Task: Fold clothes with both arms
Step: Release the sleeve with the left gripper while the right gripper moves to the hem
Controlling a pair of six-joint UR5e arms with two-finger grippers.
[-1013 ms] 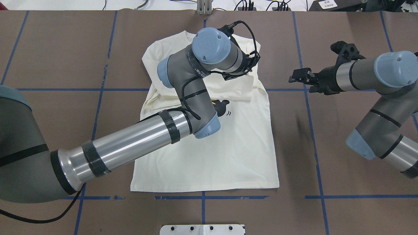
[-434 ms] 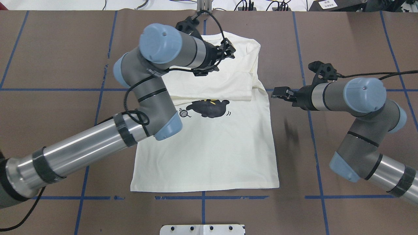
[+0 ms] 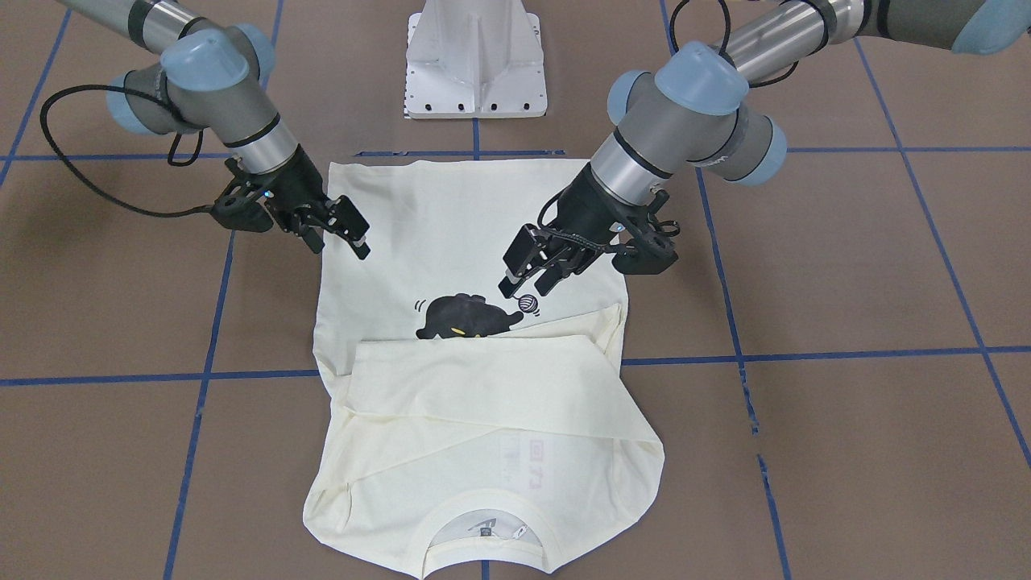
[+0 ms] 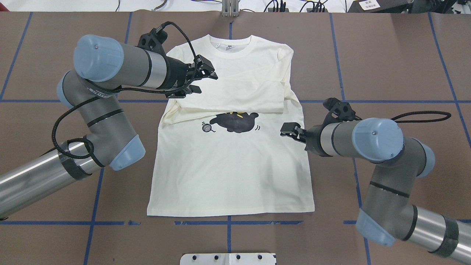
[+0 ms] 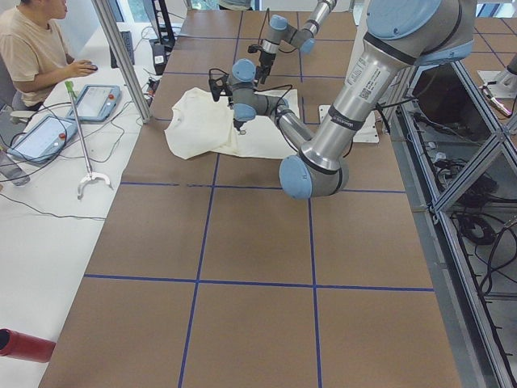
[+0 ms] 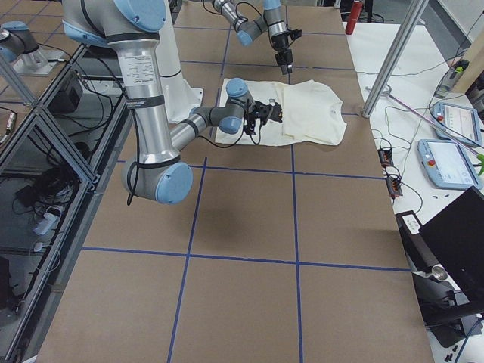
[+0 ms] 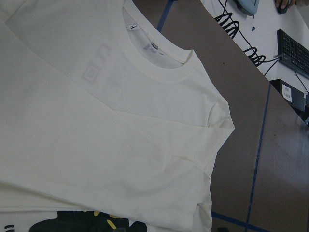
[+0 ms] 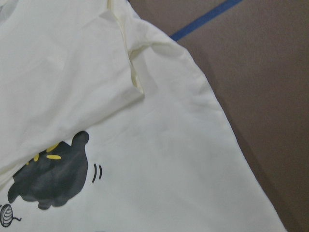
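t-shirt (image 4: 232, 173) flat on brown worktop (image 4: 386, 55), cat print (image 4: 235, 122) up, sleeves (image 4: 250, 95) folded across chest | left hand (image 4: 206, 82) fingers apart, over sleeves' left end | right hand (image 4: 289, 130) fingers apart, at shirt's right edge beside print

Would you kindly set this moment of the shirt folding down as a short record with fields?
Shirt: cream, flat on the table, cat print up, collar away from the robot
Sleeves: both folded across the chest, covering the print's top edge
Left gripper: open, empty, over the folded sleeves near the shoulder
Right gripper: open, empty, at the shirt's side edge beside the print
Body fold: not yet done
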